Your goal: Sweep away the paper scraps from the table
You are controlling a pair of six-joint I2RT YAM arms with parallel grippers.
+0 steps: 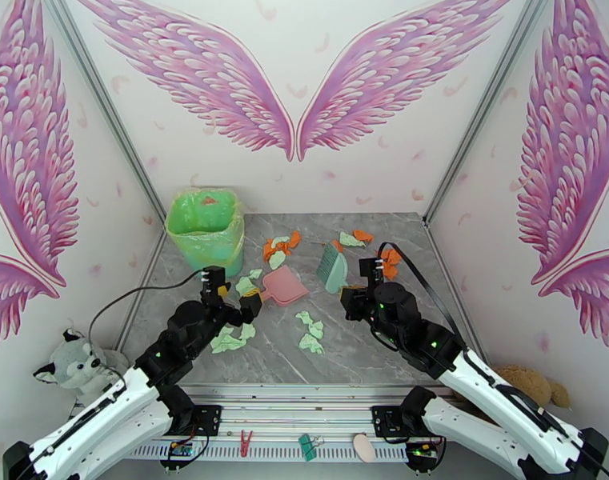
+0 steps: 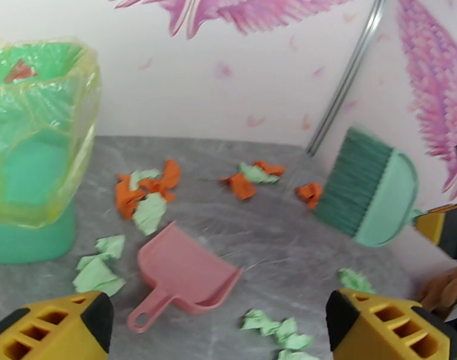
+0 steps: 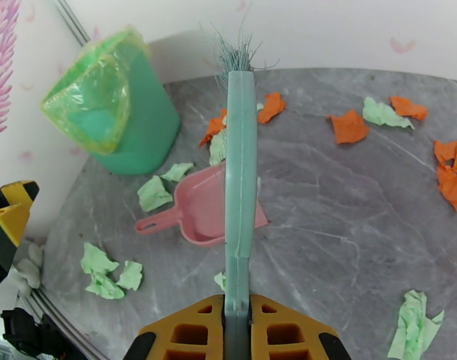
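Pale green and orange paper scraps lie scattered over the grey marble table (image 1: 388,358): an orange-and-green clump (image 1: 279,248) at the back, green pieces (image 1: 310,330) in the middle, more (image 1: 233,338) by the left arm. My right gripper (image 1: 358,288) is shut on the handle of the green hand brush (image 1: 332,267), which hangs above the table; from the right wrist its back (image 3: 240,175) runs straight ahead of the gripper (image 3: 237,334). My left gripper (image 1: 250,304) stands open (image 2: 219,331) just short of the handle of the pink dustpan (image 2: 186,274), nothing between its fingers.
A green bin (image 1: 206,227) lined with a thin bag stands in the back left corner. The pink dustpan (image 1: 285,287) rests flat mid-table. Walls close in the table on three sides. Plush toys sit off the table at left (image 1: 70,366) and right (image 1: 530,385).
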